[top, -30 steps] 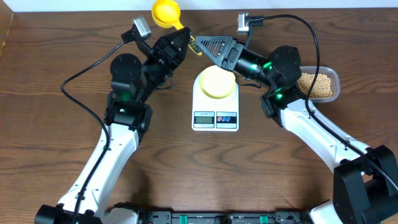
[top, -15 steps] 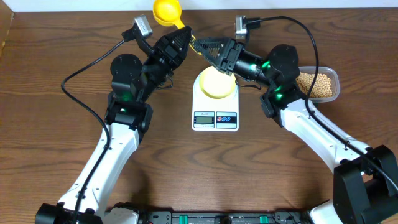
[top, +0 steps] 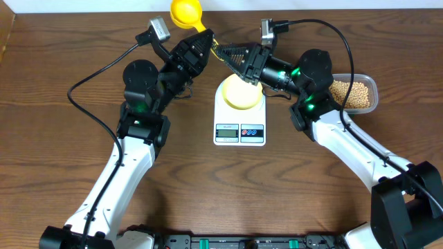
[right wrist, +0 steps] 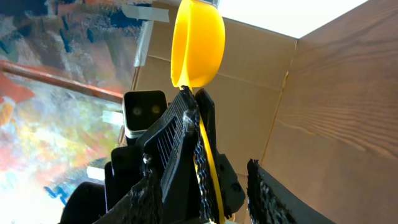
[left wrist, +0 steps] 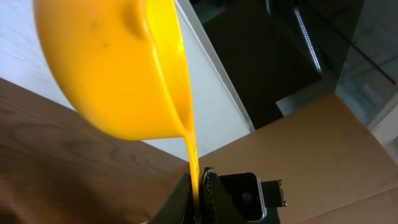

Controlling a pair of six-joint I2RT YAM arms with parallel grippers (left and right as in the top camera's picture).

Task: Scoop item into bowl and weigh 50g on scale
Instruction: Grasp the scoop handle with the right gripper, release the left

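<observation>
Top centre: the left gripper (top: 208,44) jaws pinch the scoop (top: 185,12) handle. The right gripper (top: 221,50) jaws stand part-open around it, apparently not touching.

Bench (top: 55,173): dark brown wood, grain running 9 to 3 o'clock, evenly lit. White wall strip (top: 83,5) along 12 o'clock edge. Left wrist view: white panel (left wrist: 211,118), dark glass (left wrist: 249,56) at 1 o'clock, cardboard sheet (left wrist: 323,162) at 4 o'clock. Right wrist view: cardboard panels (right wrist: 249,68), colourful painted surface (right wrist: 37,93) at 9 o'clock, white panel (right wrist: 292,12) at 1 o'clock.
</observation>
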